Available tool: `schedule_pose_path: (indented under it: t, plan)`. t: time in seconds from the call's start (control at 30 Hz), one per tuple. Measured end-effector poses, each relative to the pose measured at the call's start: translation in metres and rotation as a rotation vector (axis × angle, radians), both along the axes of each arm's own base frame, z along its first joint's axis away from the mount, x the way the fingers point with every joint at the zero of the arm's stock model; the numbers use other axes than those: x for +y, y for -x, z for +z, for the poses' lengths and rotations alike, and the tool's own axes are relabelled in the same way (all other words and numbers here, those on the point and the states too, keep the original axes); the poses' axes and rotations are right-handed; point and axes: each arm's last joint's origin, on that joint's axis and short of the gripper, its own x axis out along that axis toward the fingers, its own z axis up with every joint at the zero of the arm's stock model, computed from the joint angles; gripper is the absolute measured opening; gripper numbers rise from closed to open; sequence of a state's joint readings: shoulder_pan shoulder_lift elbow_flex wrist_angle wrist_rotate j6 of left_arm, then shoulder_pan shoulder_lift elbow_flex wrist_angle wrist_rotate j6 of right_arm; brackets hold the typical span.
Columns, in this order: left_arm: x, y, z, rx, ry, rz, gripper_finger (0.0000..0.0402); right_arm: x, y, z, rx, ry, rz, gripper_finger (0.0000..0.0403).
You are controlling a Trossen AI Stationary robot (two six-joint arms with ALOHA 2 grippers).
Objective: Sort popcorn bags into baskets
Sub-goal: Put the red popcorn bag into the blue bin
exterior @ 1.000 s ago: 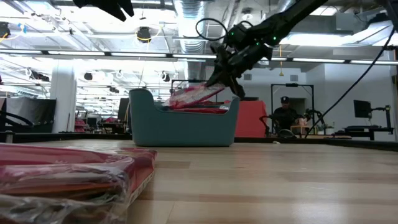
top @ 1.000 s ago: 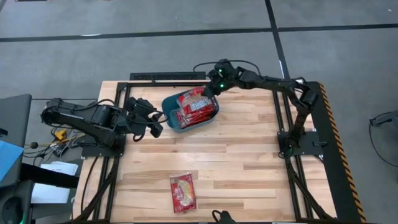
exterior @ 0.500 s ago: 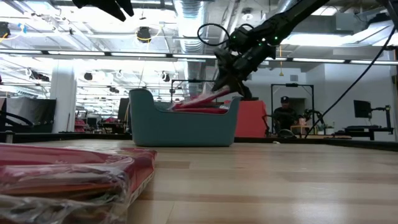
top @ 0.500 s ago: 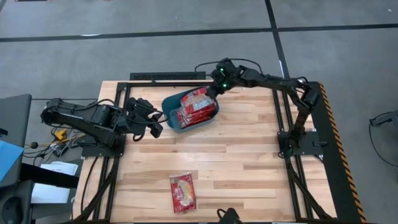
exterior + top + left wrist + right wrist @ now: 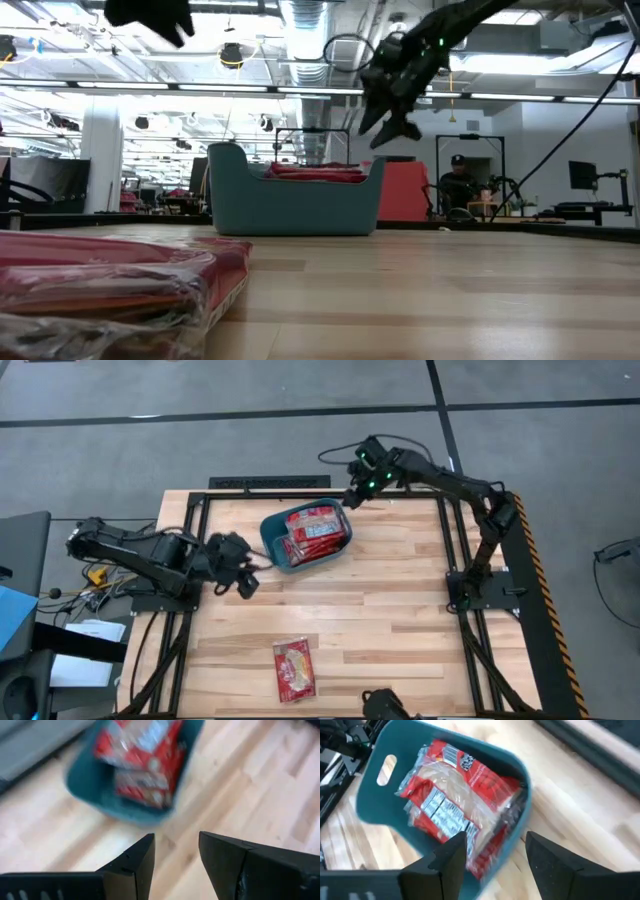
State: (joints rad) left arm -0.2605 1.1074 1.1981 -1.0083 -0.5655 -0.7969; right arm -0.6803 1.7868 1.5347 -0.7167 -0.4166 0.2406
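Right gripper [image 5: 349, 501] hangs spread and empty just past the blue tub [image 5: 272, 540], which is stacked with red bags [image 5: 316, 534]; left gripper [image 5: 243, 563], fingers apart, moves beside it. 1 bag [image 5: 294, 668] lies near the table's front edge: light, crinkly, probably slippery, best pinched at an end seam.

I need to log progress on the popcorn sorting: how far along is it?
Nearly done. Several popcorn bags already lie stacked in the teal basket. Nothing is in hand: the right gripper is open and empty above the basket's far side, and the left gripper is open beside it. One bag is left on the table's near edge.
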Motion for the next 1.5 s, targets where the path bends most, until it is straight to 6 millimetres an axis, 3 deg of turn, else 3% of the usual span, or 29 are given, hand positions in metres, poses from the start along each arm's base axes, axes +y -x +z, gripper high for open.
schedule_pose_path:
  t: [0.1,0.3,0.57,0.73,0.87,1.07,1.27,1.5]
  plan:
    - [-0.014,-0.001,-0.022,0.02,0.076,-0.037,0.0142,0.002,0.005,0.027,0.009,0.038,0.037,0.0224]
    - [-0.039,-0.004,-0.092,-0.047,0.209,-0.036,0.0144,0.02,0.016,0.065,-0.002,0.106,0.084,0.0212]
    - [-0.052,-0.013,-0.156,-0.169,0.258,-0.169,0.0212,0.035,0.027,0.087,-0.048,0.136,0.079,0.0205]
    - [-0.063,-0.027,-0.175,-0.128,0.252,-0.292,0.0267,0.042,0.027,0.09,-0.051,0.133,0.094,0.0207]
    - [-0.073,-0.042,-0.193,-0.114,0.258,-0.38,0.0288,0.047,0.025,0.089,-0.039,0.124,0.113,0.0205]
    - [-0.084,-0.062,-0.214,-0.015,0.241,-0.385,0.029,0.056,0.019,0.089,-0.041,0.126,0.146,0.0198]
    - [-0.101,-0.081,-0.221,0.031,0.24,-0.49,0.0291,0.06,0.016,0.089,-0.042,0.135,0.171,0.0196]
    - [-0.102,-0.083,-0.226,0.18,0.218,-0.509,0.0265,0.061,0.017,0.088,-0.028,0.133,0.173,0.0198]
